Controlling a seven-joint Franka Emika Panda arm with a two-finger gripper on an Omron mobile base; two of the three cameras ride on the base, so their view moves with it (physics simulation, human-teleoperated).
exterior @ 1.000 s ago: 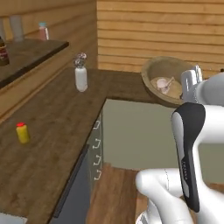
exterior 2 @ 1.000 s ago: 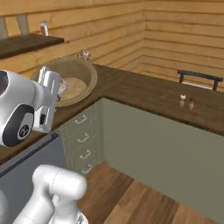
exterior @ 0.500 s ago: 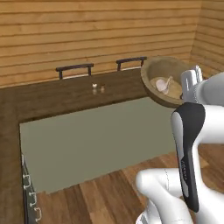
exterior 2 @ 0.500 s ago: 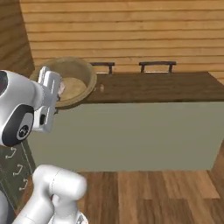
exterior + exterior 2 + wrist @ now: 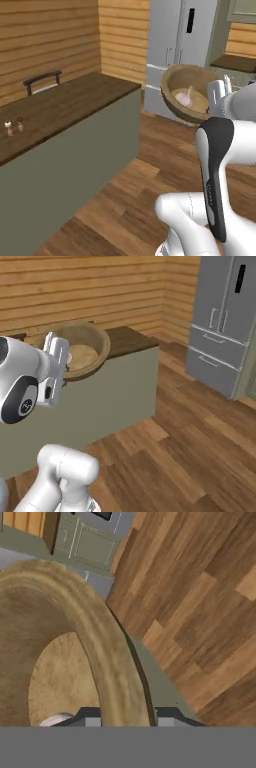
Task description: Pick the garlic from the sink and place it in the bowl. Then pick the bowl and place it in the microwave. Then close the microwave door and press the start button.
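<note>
While carried clear of the bench (image 5: 60, 107), the bowl (image 5: 187, 92) sits clamped by its rim in the end effector (image 5: 126, 717), one finger (image 5: 90, 717) inside the wall, the other outside. Garlic (image 5: 184, 97) resting inside it, toward 6 o'clock in the hand view.

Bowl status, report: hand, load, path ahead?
Hand clamped on the bowl rim, one finger inside, one outside. Bowl held up off any surface, garlic inside. Open wood floor ahead, fridge beyond; microwave not sighted.
</note>
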